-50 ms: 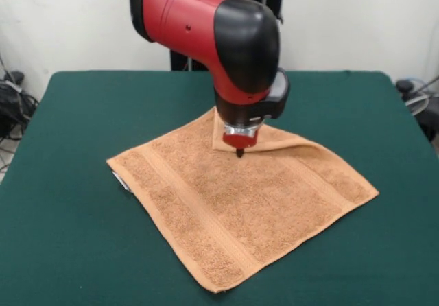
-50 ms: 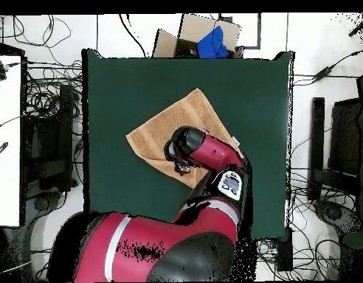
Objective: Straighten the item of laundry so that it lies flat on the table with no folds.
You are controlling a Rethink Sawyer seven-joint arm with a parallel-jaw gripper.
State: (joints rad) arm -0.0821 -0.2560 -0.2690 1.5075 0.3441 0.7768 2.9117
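- front view: the towel (image 1: 240,203) lies near the middle of the green table (image 1: 68,251), set like a diamond, one corner toward the camera and one toward the right edge.
- most of the cloth lies flat; a woven border band runs along the left side, and a small white tag (image 1: 121,180) sticks out at the left corner.
- the far corner is folded over onto the cloth, so a raised flap with a crease sits at the back of the towel.
- the red and black arm (image 1: 206,25) comes down from above, and the gripper (image 1: 239,152) touches or sits just over the folded flap.
- only a dark narrow tip shows under the red collar; i cannot tell whether the tool is spread or pressed together, nor whether it pinches any cloth.
- overhead view: the towel (image 2: 173,121) lies on the table (image 2: 111,81) about in the middle, its edges slanted to the table's sides.
- the arm (image 2: 206,151) reaches from the bottom and covers the lower right part of the towel; the gripper (image 2: 184,168) is by the towel's lower edge, mostly hidden under the wrist.
- a cardboard box (image 2: 192,33) with something blue (image 2: 212,43) in it stands past the table's top edge, and cables (image 2: 48,96) lie on the floor at both sides.
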